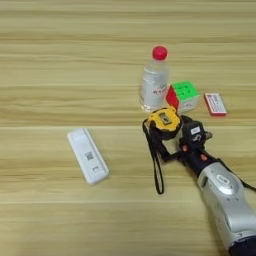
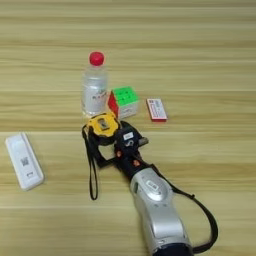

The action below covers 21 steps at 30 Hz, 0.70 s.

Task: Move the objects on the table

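The light wooden table point(image 1: 60, 60) carries five items. A white oblong remote point(image 1: 88, 155) lies flat at the left, well apart from the rest, its long axis running mostly across the grain. A clear bottle with red cap point(image 1: 154, 80) stands upright near the centre. Just to its right sits a red-green puzzle cube point(image 1: 183, 96), green face up and red face toward the bottle, very close to it; whether they touch cannot be told. Further right, near the cube but apart from it, a small red-white flat box point(image 1: 215, 104) lies flat. Directly in front of the bottle and cube rests the yellow-black tape measure point(image 1: 163, 121), its black strap point(image 1: 156, 162) trailing toward the near edge in a long narrow loop on the wood. The right arm point(image 2: 155, 210), a silver forearm, enters from the bottom right, with a black cable looping beside it. The right gripper point(image 1: 177, 135) is at the tape measure, its black fingers against the case's right and near side. The fingers merge with the dark case and strap in both views, so how far the jaws are parted, and whether they grip the tape measure, cannot be told.
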Each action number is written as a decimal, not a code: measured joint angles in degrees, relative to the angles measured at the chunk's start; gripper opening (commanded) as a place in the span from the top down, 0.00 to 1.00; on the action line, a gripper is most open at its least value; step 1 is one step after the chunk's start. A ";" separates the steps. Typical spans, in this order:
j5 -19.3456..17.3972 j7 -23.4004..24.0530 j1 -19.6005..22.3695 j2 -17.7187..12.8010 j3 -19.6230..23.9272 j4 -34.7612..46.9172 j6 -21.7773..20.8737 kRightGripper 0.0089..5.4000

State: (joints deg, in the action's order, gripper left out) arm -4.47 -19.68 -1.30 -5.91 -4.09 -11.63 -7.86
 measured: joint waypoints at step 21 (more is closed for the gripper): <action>-0.38 -0.16 -2.27 -0.35 1.94 2.80 0.21 0.20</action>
State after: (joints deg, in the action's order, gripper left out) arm -4.85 -19.84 -3.57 -6.26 -2.15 -8.83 -7.65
